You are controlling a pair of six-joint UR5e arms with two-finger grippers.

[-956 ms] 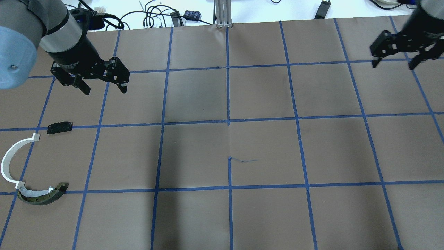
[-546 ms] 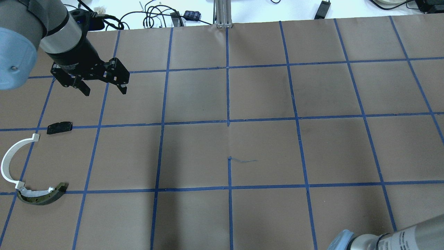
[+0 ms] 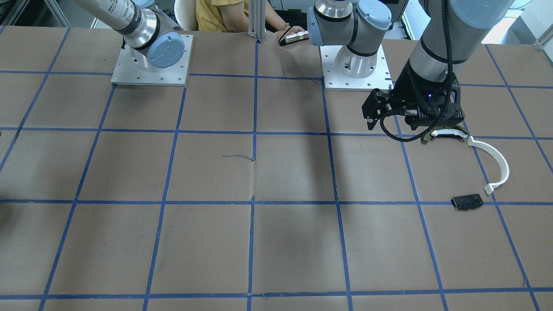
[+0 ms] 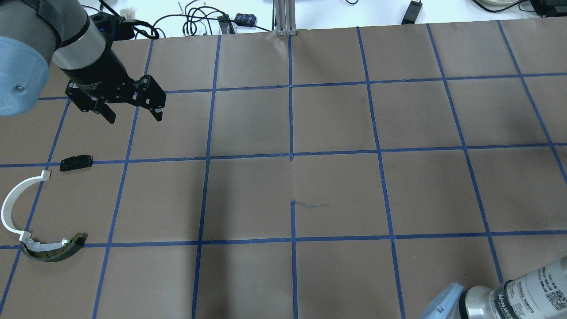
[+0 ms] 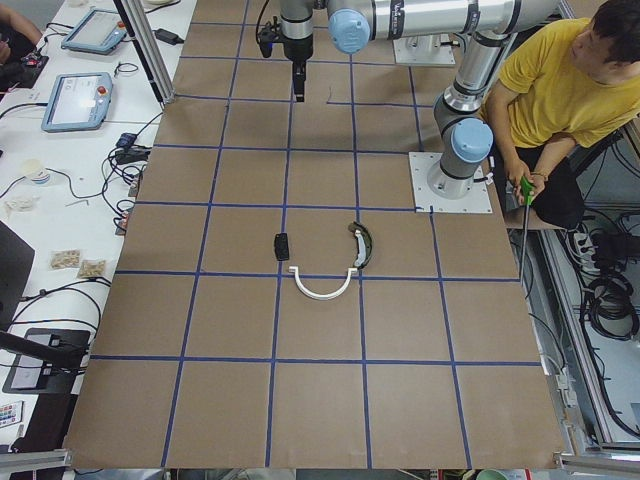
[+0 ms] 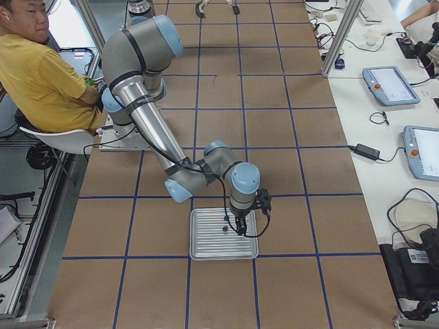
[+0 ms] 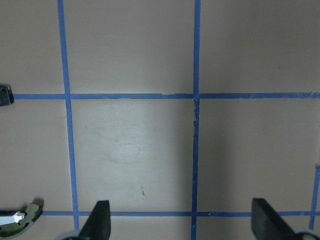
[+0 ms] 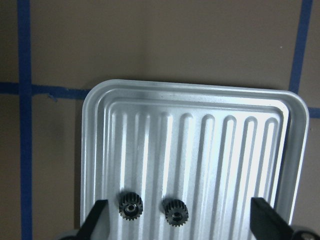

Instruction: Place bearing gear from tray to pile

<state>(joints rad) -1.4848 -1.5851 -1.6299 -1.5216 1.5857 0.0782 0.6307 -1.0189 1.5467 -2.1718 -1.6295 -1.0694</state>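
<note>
A ribbed silver tray holds two small black bearing gears in its left half. My right gripper is open above the tray, its fingers either side of the gears and touching neither. The tray lies on the robot's far right. The pile lies on the far left: a white arc strip, a small black plate and a dark curved piece with a yellowish edge. My left gripper is open and empty, hanging beyond the pile.
Cables and a power brick lie along the far table edge by an aluminium post. The right arm's elbow shows at the overhead view's bottom right. A person in yellow sits behind the robot. Tablets lie on the side bench.
The right gripper has left the overhead view's top right corner. The right arm's elbow now shows at the bottom right. The left gripper has barely moved.
</note>
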